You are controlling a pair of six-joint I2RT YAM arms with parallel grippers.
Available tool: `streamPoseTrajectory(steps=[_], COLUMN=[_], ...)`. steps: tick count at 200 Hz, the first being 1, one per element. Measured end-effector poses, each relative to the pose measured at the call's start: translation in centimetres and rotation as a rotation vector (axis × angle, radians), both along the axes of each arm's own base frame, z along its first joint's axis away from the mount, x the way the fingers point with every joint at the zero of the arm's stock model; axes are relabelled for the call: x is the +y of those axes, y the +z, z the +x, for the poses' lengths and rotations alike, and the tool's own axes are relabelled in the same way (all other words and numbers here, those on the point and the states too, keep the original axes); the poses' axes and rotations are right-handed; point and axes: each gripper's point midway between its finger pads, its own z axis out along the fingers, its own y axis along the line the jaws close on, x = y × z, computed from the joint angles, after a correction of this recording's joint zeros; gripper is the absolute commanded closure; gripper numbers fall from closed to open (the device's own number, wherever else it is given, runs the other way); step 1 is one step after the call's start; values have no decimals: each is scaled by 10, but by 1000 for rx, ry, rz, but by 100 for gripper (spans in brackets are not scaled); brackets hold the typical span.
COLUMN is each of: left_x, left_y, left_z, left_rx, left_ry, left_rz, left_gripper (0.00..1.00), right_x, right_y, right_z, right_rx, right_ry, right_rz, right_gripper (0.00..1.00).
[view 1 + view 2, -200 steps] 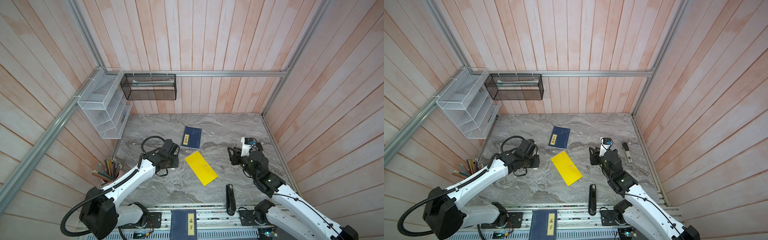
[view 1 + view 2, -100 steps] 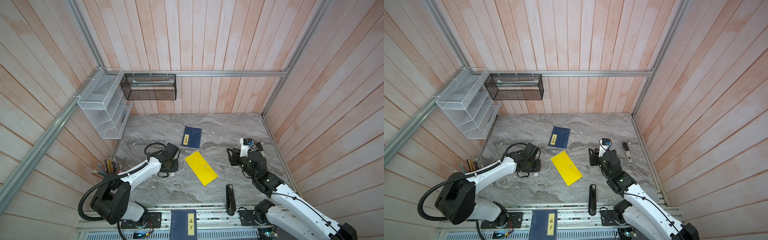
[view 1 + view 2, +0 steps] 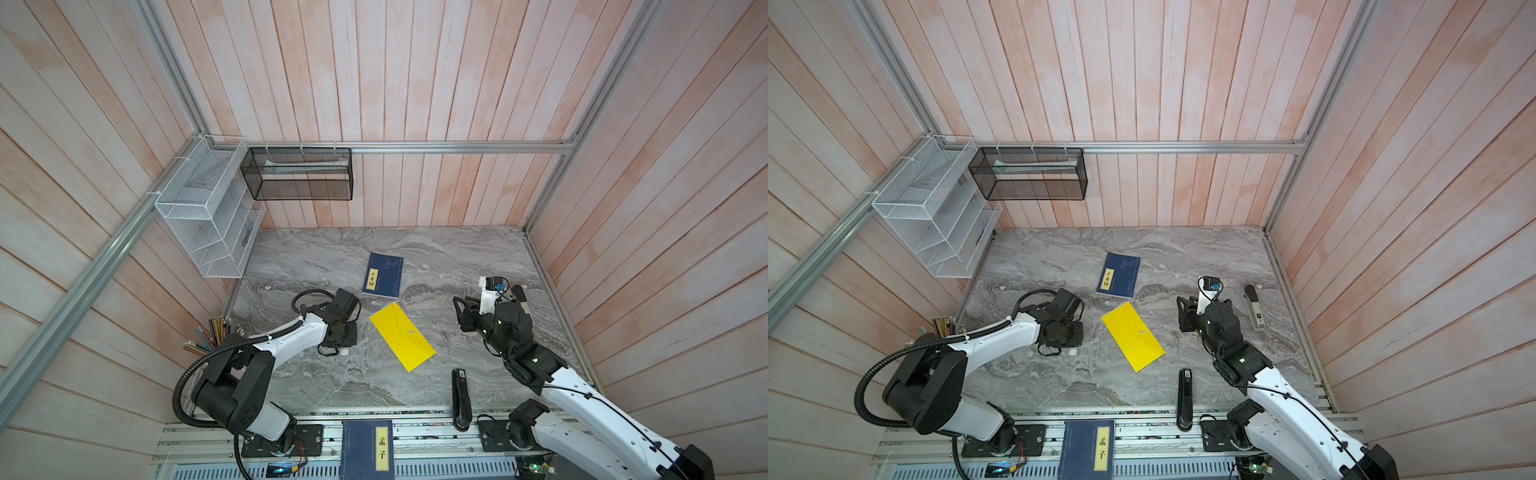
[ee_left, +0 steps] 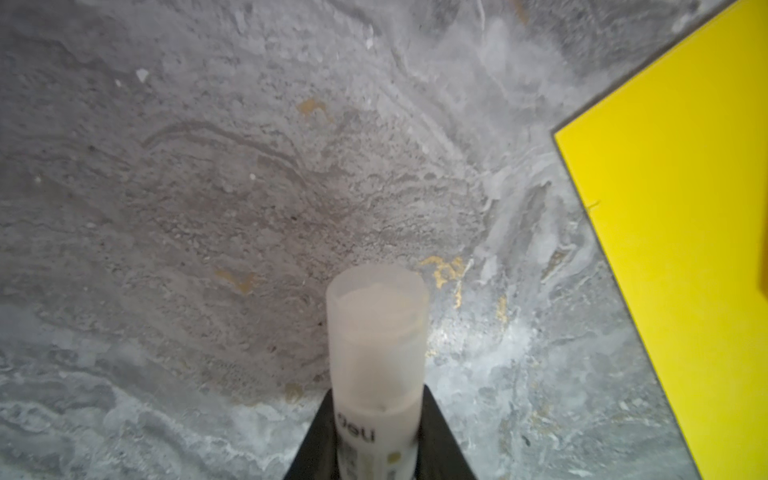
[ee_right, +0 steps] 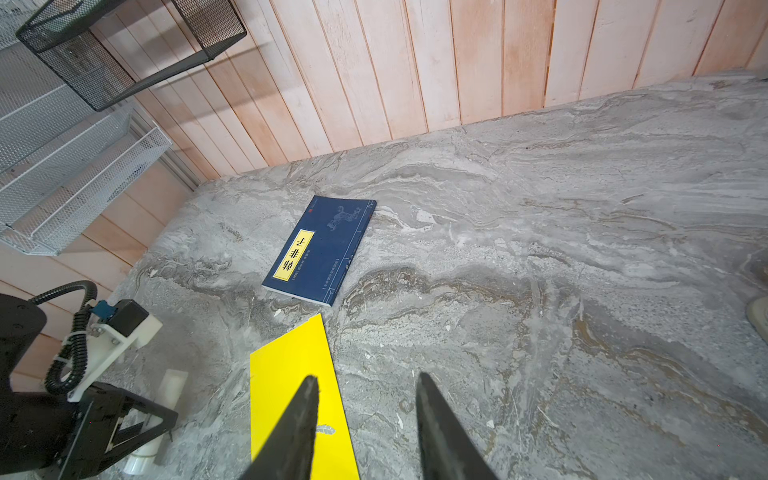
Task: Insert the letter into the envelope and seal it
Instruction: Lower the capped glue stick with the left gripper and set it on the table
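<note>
My left gripper [image 4: 378,449] is clamped on a frosted white glue stick [image 4: 376,353], its capped tip pointing at the grey marble table [image 4: 208,187]; only the two dark fingertips show at the frame's edge in the left wrist view, and the stick's print is cut off. In both top views my own arm hides those fingers, with just the stick's white end [image 3: 344,351] peeping out below the wrist. My right gripper [image 5: 368,390] hangs parted and empty above the table, one finger [image 5: 299,419] overlapping the envelope [image 3: 402,336] in the right wrist view; I cannot tell whether it touches. The envelope lies flat and slanted between my two arms, its flap not distinguishable. A small pale mark [image 5: 325,429] on it is too small to read. I cannot make out the letter anywhere. The blue book [image 3: 383,275] lies just beyond the envelope's far corner, seemingly not touching
</note>
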Motion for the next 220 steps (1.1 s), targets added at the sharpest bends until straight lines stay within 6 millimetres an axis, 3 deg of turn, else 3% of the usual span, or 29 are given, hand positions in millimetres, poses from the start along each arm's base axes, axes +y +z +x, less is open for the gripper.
streamPoseTrajectory(steps=[84,109,133,158,220], left_x=[0,0,0,-1,-1], left_y=[-6,-6,-6,-6,-6], left_z=[0,0,-1,-1,-1], left_rx=[9,11,12,14,13], left_ry=[-7,-7,-12,-19,-25], left_rz=[8,9,9,6,8], left_gripper=[89,82,67,59,50], right_x=[0,0,0,0,0], right_y=[0,0,0,0,0], right_z=[0,0,0,0,0], right_rx=[0,1,2,1,1], right_ry=[0,0,0,0,0], right_rz=[0,2,3,3,2], right_gripper=[61,61,61,61,61])
